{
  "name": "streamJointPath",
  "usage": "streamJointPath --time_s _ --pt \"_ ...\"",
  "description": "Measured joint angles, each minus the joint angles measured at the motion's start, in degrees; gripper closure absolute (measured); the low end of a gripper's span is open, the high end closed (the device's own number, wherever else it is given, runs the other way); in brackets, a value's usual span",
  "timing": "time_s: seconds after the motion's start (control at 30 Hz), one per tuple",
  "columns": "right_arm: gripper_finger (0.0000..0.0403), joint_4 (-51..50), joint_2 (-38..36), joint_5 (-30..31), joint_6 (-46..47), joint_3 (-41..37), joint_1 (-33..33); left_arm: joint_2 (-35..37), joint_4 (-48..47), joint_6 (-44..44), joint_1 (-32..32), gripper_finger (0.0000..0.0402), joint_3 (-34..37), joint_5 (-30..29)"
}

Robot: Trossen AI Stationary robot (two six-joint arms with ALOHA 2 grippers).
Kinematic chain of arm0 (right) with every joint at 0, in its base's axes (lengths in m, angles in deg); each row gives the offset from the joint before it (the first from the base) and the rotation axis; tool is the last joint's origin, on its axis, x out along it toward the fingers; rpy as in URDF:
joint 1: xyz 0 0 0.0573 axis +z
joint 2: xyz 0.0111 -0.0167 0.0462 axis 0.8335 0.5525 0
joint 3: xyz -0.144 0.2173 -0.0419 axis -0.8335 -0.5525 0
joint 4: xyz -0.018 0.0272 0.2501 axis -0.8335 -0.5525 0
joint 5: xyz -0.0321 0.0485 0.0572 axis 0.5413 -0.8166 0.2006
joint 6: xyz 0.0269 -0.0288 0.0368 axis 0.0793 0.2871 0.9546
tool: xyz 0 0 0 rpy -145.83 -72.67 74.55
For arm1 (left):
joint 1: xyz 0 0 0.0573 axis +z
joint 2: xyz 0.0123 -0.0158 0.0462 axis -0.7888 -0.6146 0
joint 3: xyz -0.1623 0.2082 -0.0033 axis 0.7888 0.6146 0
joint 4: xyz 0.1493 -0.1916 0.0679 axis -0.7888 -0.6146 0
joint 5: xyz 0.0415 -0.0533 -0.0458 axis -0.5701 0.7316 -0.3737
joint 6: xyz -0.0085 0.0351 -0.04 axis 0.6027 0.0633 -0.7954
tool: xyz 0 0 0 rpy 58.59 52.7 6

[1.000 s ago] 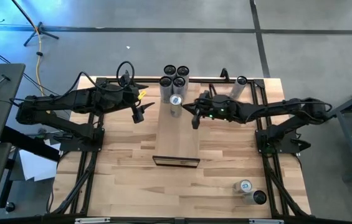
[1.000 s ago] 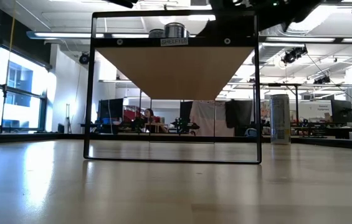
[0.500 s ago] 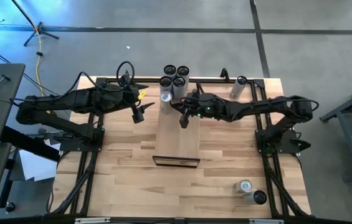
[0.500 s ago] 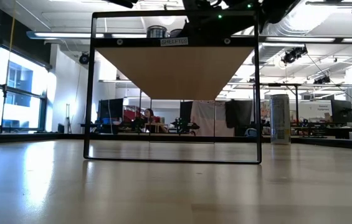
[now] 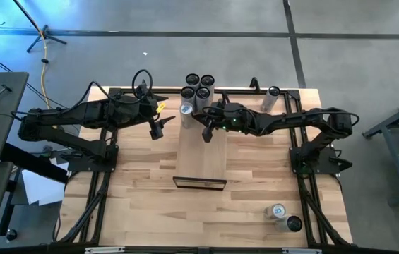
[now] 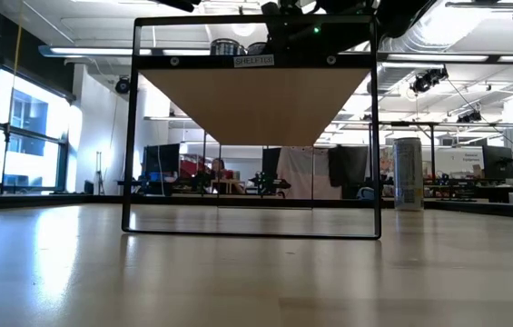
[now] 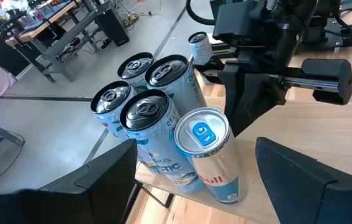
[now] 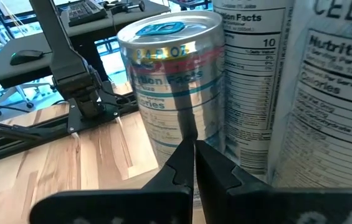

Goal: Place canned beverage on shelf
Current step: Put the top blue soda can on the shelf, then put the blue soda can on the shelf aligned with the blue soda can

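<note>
At the far end of the shelf [image 5: 201,152], a long pale board raised above the bench [image 5: 135,190], five cans stand upright in a tight cluster. Four are tall pale-blue cans [image 7: 152,127] with dark tops, packed together at the shelf's far edge. The fifth, a silver and red can with a blue tab [image 7: 208,152], stands touching them on their near left side, close to the shelf's left edge. The right claw [image 5: 208,134] reaches over the shelf just beside this fifth can, its fingers pressed fully together and holding nothing; their tips point at the can's side. The left claw [image 5: 158,128] hangs over the bench just left of the shelf, its fingers spread wide and empty. Three more cans are on the bench: one [image 5: 273,95] near the far right corner, and two [image 5: 284,216] side by side near the near right corner
</note>
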Motion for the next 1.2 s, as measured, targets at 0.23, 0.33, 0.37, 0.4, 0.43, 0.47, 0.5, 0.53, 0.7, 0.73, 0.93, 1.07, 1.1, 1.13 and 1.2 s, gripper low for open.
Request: streamJointPath --time_s 0.23,0.33,0.37,0.4,0.43,0.47,0.5,0.53,0.7,0.73,0.93,1.07,1.1,1.13,1.2 --pt "0.0403 -1.9 -0.3 -0.9 -0.5 0.0 0.0 0.0 0.0 0.0 0.0 0.0106 0.0 0.0" --pt "0.0403 -5.3 -2.7 -2.5 -2.0 0.0 0.0 0.0 0.0 0.0 0.0 0.0106 0.0 0.0" --pt "0.0403 -6.4 -3.9 -2.8 -2.5 0.0 0.0 0.0 0.0 0.0 0.0 0.0106 0.0 0.0" --pt "0.0403 -8.7 -5.4 -3.0 -2.9 0.0 0.0 0.0 0.0 0.0 0.0 0.0106 0.0 0.0" --pt "0.0403 -10.9 -6.7 -3.0 -3.1 0.0 0.0 0.0 0.0 0.0 0.0 0.0106 0.0 0.0" --pt "0.0403 -13.2 -8.2 -3.1 -3.7 0.0 0.0 0.0 0.0 0.0 0.0 0.0106 0.0 0.0" --pt "0.0403 -15.8 -9.7 -3.0 -4.3 0.0 0.0 0.0 0.0 0.0 0.0 0.0106 0.0 0.0" --pt "0.0403 -17.5 -11.3 -3.1 -4.9 0.0 0.0 0.0 0.0 0.0 0.0 0.0106 0.0 0.0" --pt "0.0403 -28.0 -19.2 -3.0 -6.6 0.0 0.0 0.0 3.4 3.0 0.0 0.0106 0.0 -0.1" --pt "0.0403 -29.5 -20.7 -3.0 -6.6 0.0 0.0 0.1 3.7 3.1 0.0 0.0106 0.0 -0.1" --pt "0.0403 -38.2 -29.2 -3.0 -7.1 0.0 0.2 0.0 3.2 1.5 0.0 0.0106 0.0 -0.1" --pt "0.0403 -41.6 -33.3 -3.3 -7.7 0.0 0.2 0.0 3.4 0.1 0.0 0.0106 0.0 -0.1" --pt "0.0403 -42.0 -34.0 -3.7 -7.9 0.0 0.2 0.0 3.9 -1.9 0.0 0.0106 0.0 -0.1" --pt "0.0403 -42.0 -34.5 -4.4 -8.0 0.0 0.2 0.0 4.3 -4.6 0.0 0.0106 0.0 0.3" --pt "0.0403 -41.9 -35.4 -6.0 -8.1 -0.1 0.2 -0.2 5.8 -11.1 0.0 0.0106 0.0 1.7"
